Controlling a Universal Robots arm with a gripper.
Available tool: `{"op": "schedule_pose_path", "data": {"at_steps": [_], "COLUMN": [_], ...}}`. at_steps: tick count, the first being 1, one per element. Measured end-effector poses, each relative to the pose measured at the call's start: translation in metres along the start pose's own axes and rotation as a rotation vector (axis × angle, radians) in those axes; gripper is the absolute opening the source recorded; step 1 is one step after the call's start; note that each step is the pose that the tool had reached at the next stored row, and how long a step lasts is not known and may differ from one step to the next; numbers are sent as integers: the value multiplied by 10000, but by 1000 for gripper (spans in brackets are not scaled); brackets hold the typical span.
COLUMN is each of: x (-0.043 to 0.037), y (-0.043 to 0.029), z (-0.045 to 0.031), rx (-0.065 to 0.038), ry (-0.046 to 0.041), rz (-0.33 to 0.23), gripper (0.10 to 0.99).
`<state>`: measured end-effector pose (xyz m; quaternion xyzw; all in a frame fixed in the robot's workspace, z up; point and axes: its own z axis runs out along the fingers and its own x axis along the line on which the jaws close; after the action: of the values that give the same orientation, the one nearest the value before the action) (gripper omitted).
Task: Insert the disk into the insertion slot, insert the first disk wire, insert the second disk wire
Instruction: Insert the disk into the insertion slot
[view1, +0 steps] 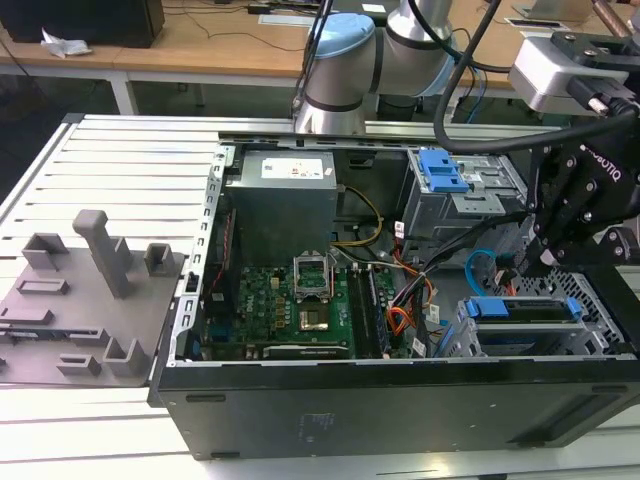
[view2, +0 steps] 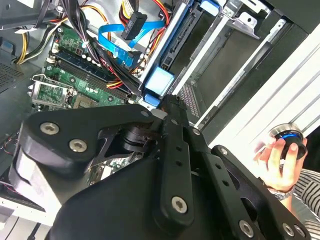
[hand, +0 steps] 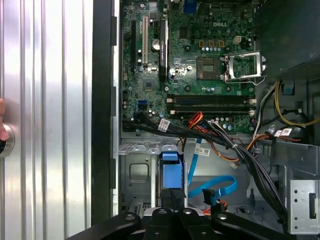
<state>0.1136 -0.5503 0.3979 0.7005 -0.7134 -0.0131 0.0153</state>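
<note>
Closed, as far as I can tell, my hand (view1: 527, 262) hangs just over the blue end of the disk (view1: 520, 309), which lies in the slot (view1: 452, 338) of the silver cage at the corner of the computer case (view1: 400, 405). Near it a blue cable (hand: 218, 188) curls inside the case.

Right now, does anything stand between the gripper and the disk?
Nothing visible does. In the first wrist view the gripper sits right at the blue frame of the disk; the blue cable lies off to one side.
</note>
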Motion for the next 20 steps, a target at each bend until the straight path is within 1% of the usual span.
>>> {"op": "schedule_pose_path", "data": {"at_steps": [7,10,11,13,14,16,18,20], "x": [0,-14,-26,-37,-40,-40,-41,-41], "y": [-9,-100,-153,-190,-204,-205,-208,-209], "z": [3,-1,-1,1,16,46,94,119], "rx": [0,-4,-7,-11,-13,-13,-14,-14], "ry": [-4,0,0,1,-1,0,0,0], "rz": [-2,-1,0,0,-1,1,0,0], "gripper": [106,106,106,106,106,106,106,106]}}
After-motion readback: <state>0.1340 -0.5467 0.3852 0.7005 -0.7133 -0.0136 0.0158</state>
